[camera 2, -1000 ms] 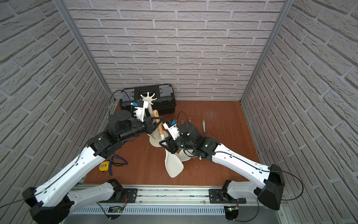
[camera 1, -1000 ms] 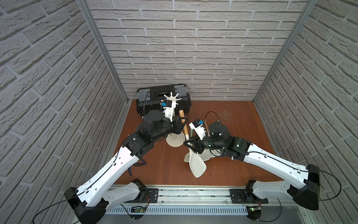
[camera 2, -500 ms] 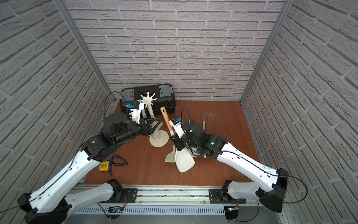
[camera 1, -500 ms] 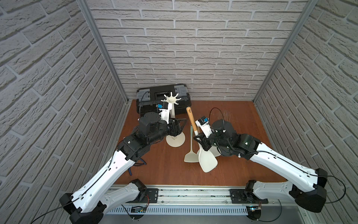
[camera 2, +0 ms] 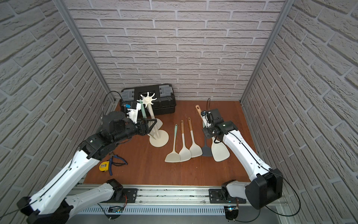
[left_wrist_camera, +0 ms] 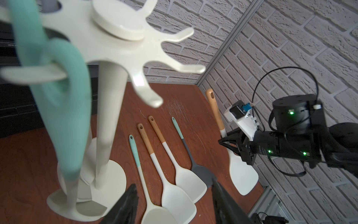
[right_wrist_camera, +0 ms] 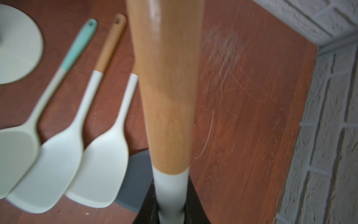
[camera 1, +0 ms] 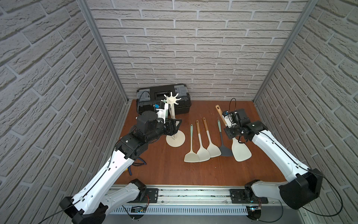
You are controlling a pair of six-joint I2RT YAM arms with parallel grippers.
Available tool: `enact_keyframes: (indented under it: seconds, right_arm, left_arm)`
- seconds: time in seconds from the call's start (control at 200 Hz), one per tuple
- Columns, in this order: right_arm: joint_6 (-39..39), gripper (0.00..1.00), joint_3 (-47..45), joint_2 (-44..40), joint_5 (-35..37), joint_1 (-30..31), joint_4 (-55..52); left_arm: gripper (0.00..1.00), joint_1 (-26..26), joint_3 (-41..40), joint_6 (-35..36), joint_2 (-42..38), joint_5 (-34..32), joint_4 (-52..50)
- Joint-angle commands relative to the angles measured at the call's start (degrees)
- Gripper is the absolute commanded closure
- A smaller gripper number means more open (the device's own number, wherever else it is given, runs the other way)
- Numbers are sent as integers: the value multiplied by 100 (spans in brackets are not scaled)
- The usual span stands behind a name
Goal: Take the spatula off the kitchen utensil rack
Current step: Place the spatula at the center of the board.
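Note:
My right gripper (camera 1: 230,131) (right_wrist_camera: 170,213) is shut on the white neck of the spatula (camera 1: 241,151) (right_wrist_camera: 166,87). The spatula's wooden handle points toward the back wall and its cream blade hangs low at the right end of the row on the table. The kitchen utensil rack (camera 1: 175,138) (camera 2: 158,138) stands at the back left, and a teal-handled spatula (left_wrist_camera: 58,116) (camera 2: 143,110) hangs from a crown prong. My left gripper (camera 1: 179,126) (left_wrist_camera: 174,201) is open and empty beside the rack's pole.
Several spatulas lie side by side on the brown table (camera 1: 174,166): a teal-handled one (camera 1: 191,147), two wooden-handled ones (camera 1: 201,145) and a grey one (camera 1: 222,143). A black toolbox (camera 1: 180,91) sits behind the rack. A yellow tape measure (camera 2: 103,166) and pliers (camera 2: 116,161) lie front left.
My left gripper has opened and drawn back from the spatula's wooden handle. My right arm has carried the spatula from beside the rack to the right end of the row.

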Motion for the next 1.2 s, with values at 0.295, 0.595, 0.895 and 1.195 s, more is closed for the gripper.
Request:
enact_keyframes:
  seconds: [0.295, 0.595, 0.895, 1.195]
  right_arm:
    - [983, 97, -2, 1543, -845, -1896, 539]
    - [1247, 97, 4, 2385, -584, -1956, 660]
    - [1234, 97, 23, 2758, -926, -1948, 1057]
    - [1345, 97, 335, 3189, -1259, -1910, 1260]
  left_arm:
    - [38, 443, -191, -17, 485, 766, 554]
    - [39, 655, -111, -52, 812, 988, 748]
    - [39, 682, -96, -95, 973, 1016, 800]
    - [39, 682, -68, -60, 924, 1235, 947]
